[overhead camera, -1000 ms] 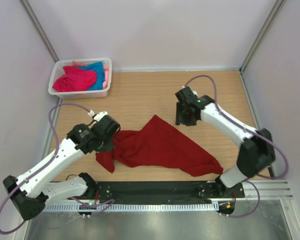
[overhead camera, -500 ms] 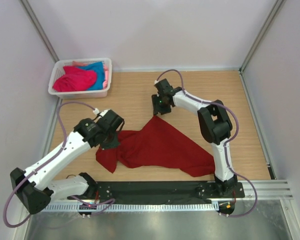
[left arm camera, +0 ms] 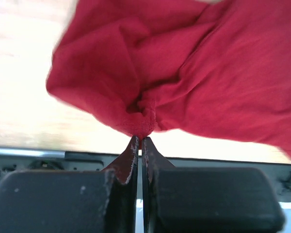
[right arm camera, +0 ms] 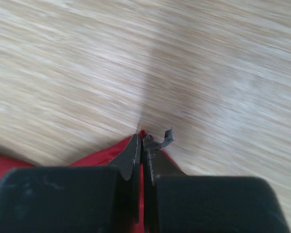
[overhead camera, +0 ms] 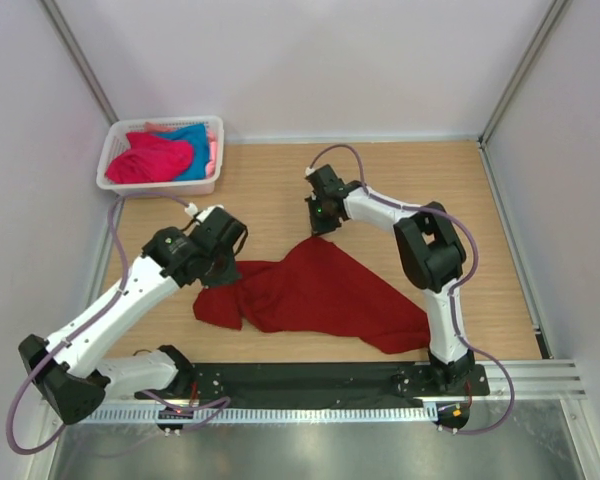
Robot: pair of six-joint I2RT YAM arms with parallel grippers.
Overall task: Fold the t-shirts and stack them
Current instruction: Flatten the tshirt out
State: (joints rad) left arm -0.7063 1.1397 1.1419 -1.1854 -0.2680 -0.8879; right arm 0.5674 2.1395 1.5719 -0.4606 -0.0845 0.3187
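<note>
Rumpled dark red t-shirt [overhead camera: 325, 295] lying on the wooden table [overhead camera: 280, 190], left gripper [left arm camera: 140, 140] pinching a bunched fold at its left end, right gripper [right arm camera: 141, 140] pressed together at its far corner, seemingly nipping the blurred tip

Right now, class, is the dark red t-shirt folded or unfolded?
Unfolded: the dark red t-shirt lies spread out, wrinkled and irregular, with no tidy fold.

White lattice basket [overhead camera: 158, 186] at the far-left corner of the wooden table [overhead camera: 430, 180], white walls [overhead camera: 310, 60] around.
</note>
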